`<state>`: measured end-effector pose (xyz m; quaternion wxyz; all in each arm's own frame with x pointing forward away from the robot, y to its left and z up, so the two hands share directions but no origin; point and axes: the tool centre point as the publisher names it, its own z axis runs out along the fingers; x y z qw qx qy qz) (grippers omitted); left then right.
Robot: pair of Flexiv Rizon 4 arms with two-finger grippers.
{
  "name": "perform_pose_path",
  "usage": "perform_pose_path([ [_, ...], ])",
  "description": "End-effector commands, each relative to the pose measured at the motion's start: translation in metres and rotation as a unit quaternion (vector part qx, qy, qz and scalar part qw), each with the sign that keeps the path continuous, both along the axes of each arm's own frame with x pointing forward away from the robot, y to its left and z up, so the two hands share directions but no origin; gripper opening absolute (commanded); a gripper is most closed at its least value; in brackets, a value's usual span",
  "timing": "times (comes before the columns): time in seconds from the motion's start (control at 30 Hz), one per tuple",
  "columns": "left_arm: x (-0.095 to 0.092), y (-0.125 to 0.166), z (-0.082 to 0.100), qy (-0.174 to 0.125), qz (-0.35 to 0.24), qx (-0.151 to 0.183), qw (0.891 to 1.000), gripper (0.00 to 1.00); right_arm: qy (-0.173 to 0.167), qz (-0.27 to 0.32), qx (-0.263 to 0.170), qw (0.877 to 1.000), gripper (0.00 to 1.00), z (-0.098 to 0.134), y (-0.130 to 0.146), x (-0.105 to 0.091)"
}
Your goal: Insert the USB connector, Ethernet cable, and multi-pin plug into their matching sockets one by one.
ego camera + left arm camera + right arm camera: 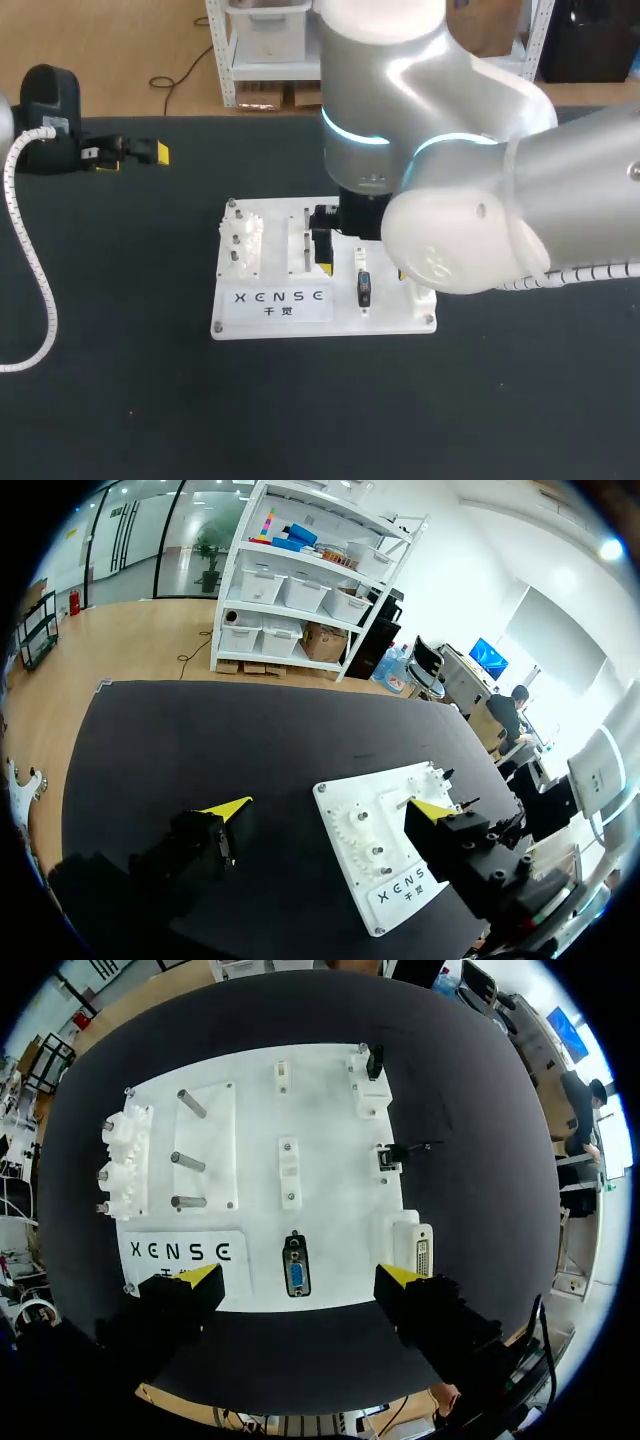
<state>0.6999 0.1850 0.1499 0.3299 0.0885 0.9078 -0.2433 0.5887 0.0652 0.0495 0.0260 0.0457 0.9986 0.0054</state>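
The white socket board [300, 305] lies mid-table. In the right wrist view my right gripper [298, 1278] hangs over the board's [330, 1110] near edge. Its fingers [195, 1282] are open wide, one on each side of a blue-faced multi-pin plug [297, 1277] that stands in the board, and neither touches it. The plug [363, 288] looks dark in the head view, below the right gripper [362, 270]. A small black connector [375, 1060] sits at the far corner block. Another [386, 1158], with a thin lead, sits midway along that side. My left gripper [133, 158] rests open at the far left, empty.
A white block with a wide pin socket [420, 1250] stands beside the plug. Metal pegs [185, 1165] and white gear posts [120, 1160] fill the board's other half. The left arm's white spiral hose [35, 270] trails across the black tabletop [120, 400]. The left gripper [330, 808] faces the board [400, 830].
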Motion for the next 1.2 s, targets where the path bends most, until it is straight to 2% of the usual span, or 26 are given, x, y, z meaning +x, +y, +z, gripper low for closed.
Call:
perform_pose_path([
  [0.03, 0.0, 0.0, 0.0, 0.0, 0.0, 0.0, 1.0, 1.0, 0.009, -0.001, 0.002, 1.0, 1.0, -0.007, 0.003, 0.003],
  [0.6, 0.0, 0.0, 0.0, 0.0, 0.0, 0.0, 1.0, 1.0, 0.031, -0.004, 0.008, 0.999, 1.0, -0.029, 0.004, 0.005],
  [1.2, 0.0, 0.0, 0.0, 0.0, 0.0, 0.0, 1.0, 1.0, 0.034, -0.001, 0.011, 0.999, 1.0, -0.03, 0.002, 0.006],
])
